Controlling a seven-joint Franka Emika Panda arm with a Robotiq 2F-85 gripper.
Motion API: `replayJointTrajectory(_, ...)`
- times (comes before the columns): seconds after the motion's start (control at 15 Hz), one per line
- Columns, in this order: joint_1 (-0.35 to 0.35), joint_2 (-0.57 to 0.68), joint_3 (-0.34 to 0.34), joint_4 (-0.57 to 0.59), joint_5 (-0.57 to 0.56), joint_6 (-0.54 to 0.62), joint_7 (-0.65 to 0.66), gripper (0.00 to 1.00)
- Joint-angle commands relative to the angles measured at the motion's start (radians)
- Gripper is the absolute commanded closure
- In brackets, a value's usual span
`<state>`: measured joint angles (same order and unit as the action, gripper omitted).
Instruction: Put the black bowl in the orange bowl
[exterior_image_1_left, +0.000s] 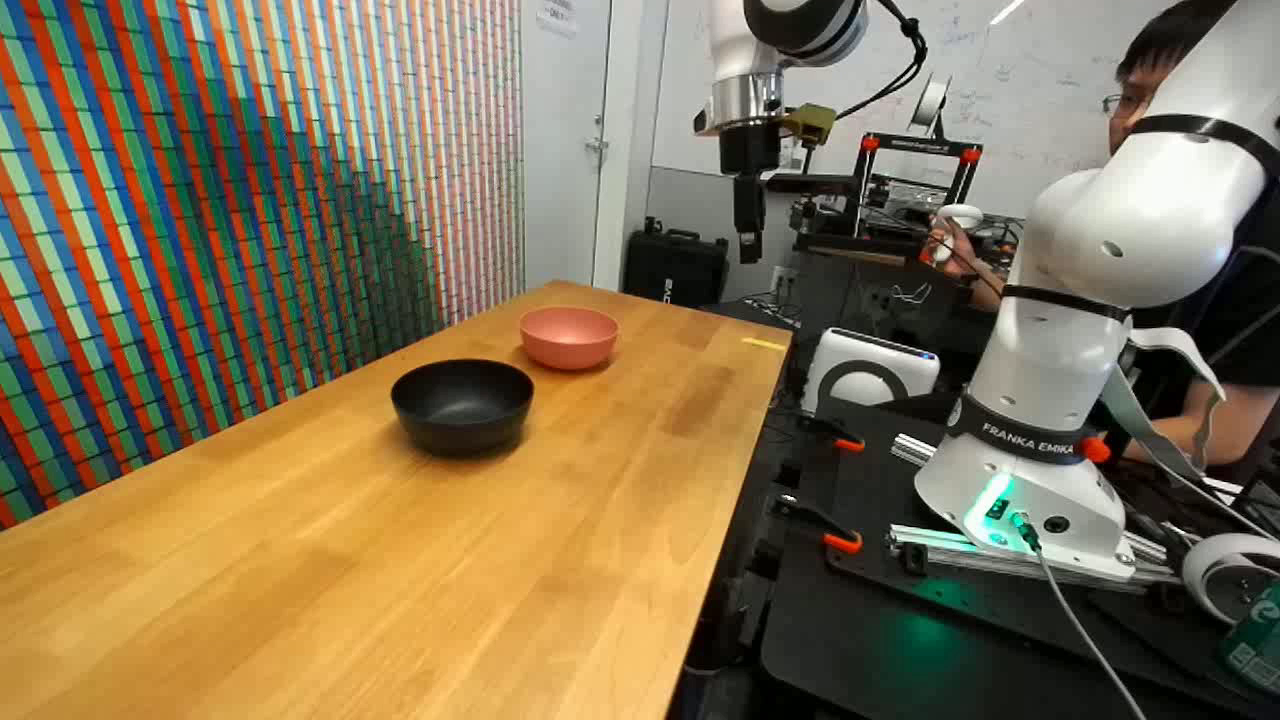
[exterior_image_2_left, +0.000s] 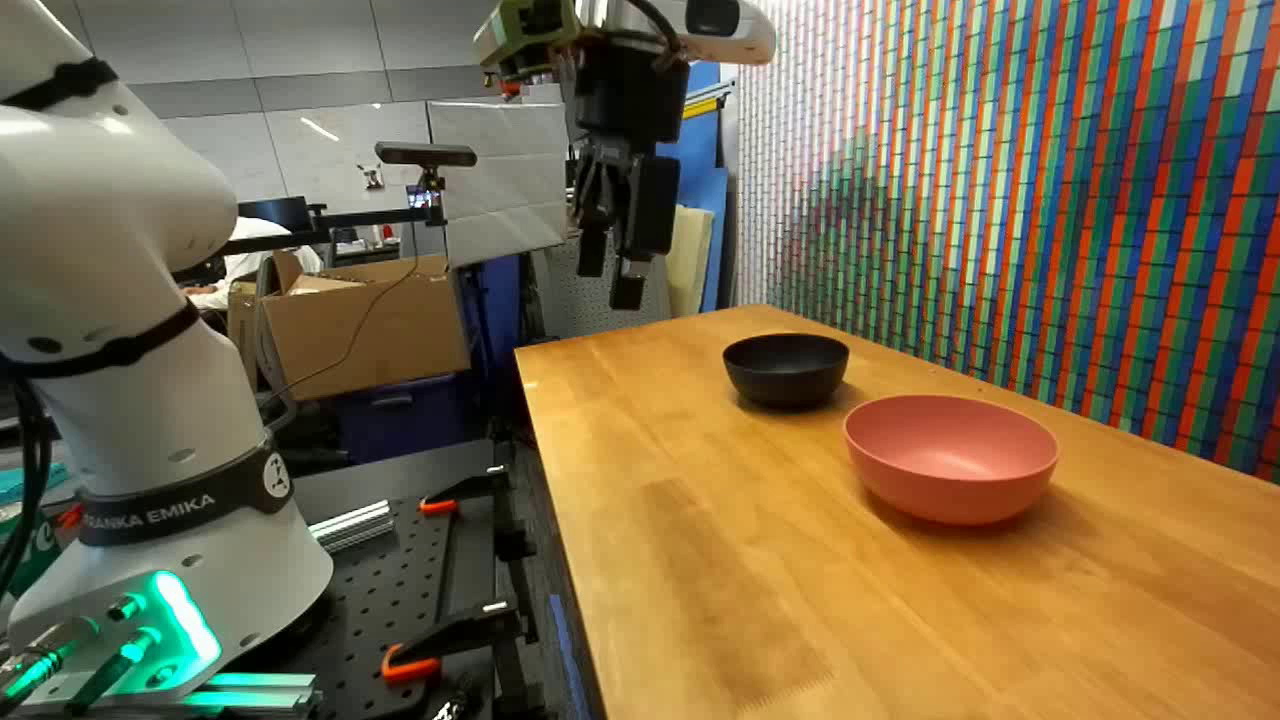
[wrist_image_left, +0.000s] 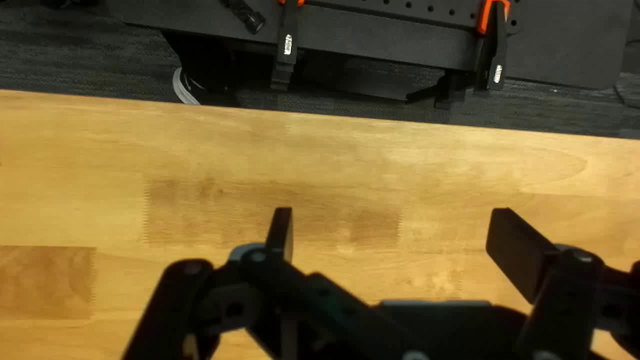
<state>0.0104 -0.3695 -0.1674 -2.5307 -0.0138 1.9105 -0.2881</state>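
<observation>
The black bowl (exterior_image_1_left: 462, 425) stands upright on the wooden table, apart from the orange bowl (exterior_image_1_left: 569, 345). Both show in both exterior views, where the black bowl (exterior_image_2_left: 786, 378) and the orange bowl (exterior_image_2_left: 950, 485) sit a short gap from each other near the patterned wall. Both look empty. My gripper (exterior_image_1_left: 750, 245) hangs well above the table, on the robot's side of the bowls, pointing down. In an exterior view its two fingers (exterior_image_2_left: 608, 278) are apart. In the wrist view the gripper (wrist_image_left: 392, 222) is wide open with only table beneath it; neither bowl shows there.
The wooden table (exterior_image_1_left: 400, 580) runs along a striped tile wall (exterior_image_1_left: 250, 200). The robot base (exterior_image_1_left: 1020, 480) stands on a black bench beside the table edge, with orange-tipped clamps (exterior_image_2_left: 410, 665) near that edge. A person (exterior_image_1_left: 1200, 420) sits behind the arm.
</observation>
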Motion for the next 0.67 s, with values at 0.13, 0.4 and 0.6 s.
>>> replayJointTrajectory(0.13, -0.019, 0.001, 0.018, 0.003, 0.006, -0.002, -0.005, 0.00)
replayJointTrajectory(0.4, 0.002, 0.038, 0.029, 0.004, 0.041, 0.082, -0.006, 0.00)
replayJointTrajectory(0.6, 0.049, 0.102, 0.072, 0.014, 0.138, 0.263, 0.005, 0.00)
